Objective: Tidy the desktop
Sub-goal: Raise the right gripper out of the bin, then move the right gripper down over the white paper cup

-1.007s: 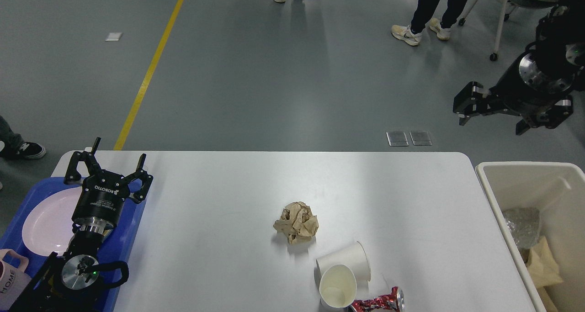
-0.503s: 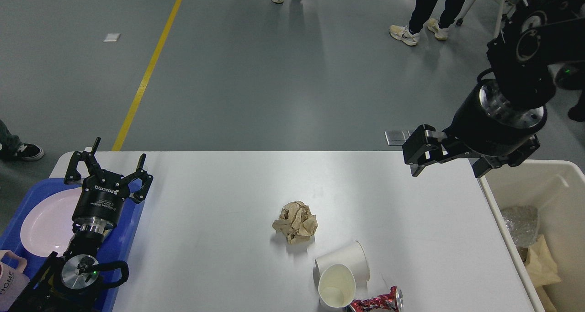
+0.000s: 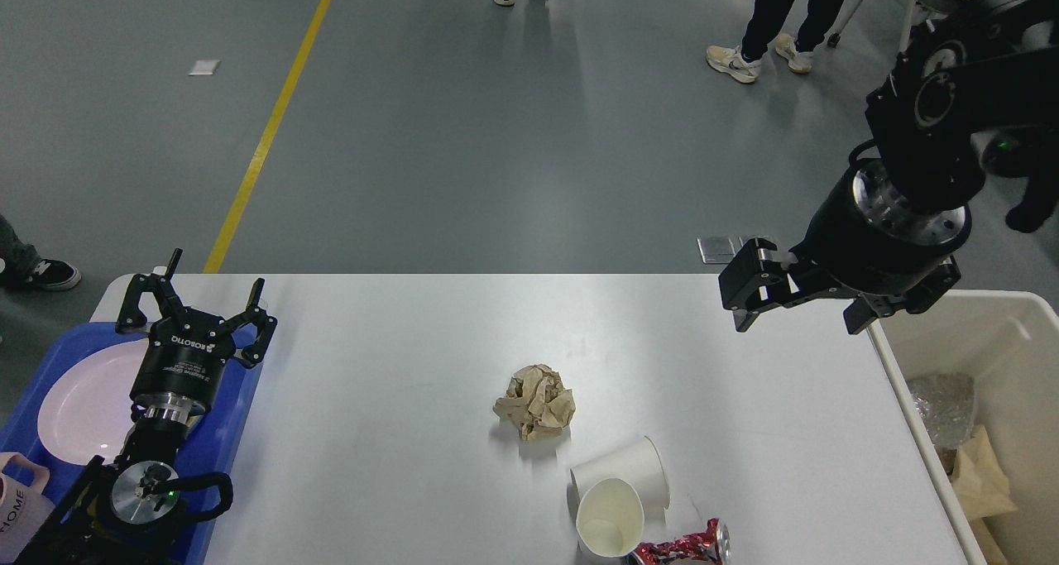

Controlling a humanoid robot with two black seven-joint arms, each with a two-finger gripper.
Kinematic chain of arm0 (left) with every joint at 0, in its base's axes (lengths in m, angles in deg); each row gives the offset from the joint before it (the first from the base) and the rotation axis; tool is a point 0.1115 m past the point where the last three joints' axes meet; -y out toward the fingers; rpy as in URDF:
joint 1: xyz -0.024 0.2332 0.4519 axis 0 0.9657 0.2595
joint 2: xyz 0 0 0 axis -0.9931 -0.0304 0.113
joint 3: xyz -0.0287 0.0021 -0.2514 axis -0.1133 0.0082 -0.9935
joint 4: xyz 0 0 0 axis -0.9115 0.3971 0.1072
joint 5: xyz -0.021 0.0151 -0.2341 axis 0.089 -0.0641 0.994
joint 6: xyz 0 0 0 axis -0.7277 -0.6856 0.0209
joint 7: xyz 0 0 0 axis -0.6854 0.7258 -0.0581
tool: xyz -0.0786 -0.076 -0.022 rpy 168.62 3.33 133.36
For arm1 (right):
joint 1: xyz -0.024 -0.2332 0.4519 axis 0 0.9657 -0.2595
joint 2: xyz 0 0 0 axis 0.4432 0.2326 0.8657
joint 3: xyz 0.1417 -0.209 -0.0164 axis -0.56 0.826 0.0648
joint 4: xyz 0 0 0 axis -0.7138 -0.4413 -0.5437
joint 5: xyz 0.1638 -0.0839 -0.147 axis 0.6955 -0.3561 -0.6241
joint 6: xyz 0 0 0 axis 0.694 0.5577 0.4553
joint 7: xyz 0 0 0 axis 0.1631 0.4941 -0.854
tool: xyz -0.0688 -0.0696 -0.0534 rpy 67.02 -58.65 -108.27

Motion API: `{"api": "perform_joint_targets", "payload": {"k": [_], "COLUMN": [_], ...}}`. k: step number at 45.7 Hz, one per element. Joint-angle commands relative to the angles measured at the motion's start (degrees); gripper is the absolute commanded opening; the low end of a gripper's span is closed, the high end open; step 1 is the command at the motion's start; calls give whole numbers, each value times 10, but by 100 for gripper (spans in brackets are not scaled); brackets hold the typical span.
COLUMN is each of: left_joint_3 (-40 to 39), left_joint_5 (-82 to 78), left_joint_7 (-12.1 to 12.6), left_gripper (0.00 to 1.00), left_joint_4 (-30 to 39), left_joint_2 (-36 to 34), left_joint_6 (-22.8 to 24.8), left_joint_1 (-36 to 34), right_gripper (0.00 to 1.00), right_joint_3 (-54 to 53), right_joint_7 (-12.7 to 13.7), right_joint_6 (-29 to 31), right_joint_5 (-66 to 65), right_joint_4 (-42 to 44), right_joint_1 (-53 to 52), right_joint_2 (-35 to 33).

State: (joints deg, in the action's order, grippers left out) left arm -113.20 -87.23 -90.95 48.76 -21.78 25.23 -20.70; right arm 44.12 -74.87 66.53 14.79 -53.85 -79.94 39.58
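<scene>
The white desktop [image 3: 397, 466] fills the lower half of the head view. On it lie a crumpled brown paper ball [image 3: 536, 402], a white paper cup [image 3: 629, 464] on its side, a second cup [image 3: 610, 519] with its mouth toward me, and a crushed red can [image 3: 682, 546] at the near edge. My left gripper [image 3: 195, 304] hangs open and empty over the far end of the blue tray. My right gripper [image 3: 798, 304] hovers open and empty above the desktop's far right corner, well away from the litter.
A blue tray [image 3: 236, 408] at the left holds a pale pink plate [image 3: 79, 404] and a pink mug [image 3: 18, 511]. A cream bin [image 3: 951, 304] at the right holds paper and foil scraps. People's feet stand on the floor beyond.
My right arm has swung left, from beyond the bin to above the desktop's far right corner. The left arm and the litter have not moved.
</scene>
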Motion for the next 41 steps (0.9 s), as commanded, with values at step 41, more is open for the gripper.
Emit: {"api": "perform_joint_targets", "payload": {"k": [41], "left_joint_3": [0], "left_joint_5": [0], "left_joint_7": [0], "left_gripper": [97], "left_joint_4": [0], "left_joint_2": [-1], "left_joint_6": [0], "left_joint_1": [0], "right_gripper": [100], "right_joint_3": [-159], "right_joint_7": [3], "right_joint_6": [-110], "right_joint_5": [-9], "right_joint_4": [16], "right_joint_1": [157], "right_joint_2": [86]}}
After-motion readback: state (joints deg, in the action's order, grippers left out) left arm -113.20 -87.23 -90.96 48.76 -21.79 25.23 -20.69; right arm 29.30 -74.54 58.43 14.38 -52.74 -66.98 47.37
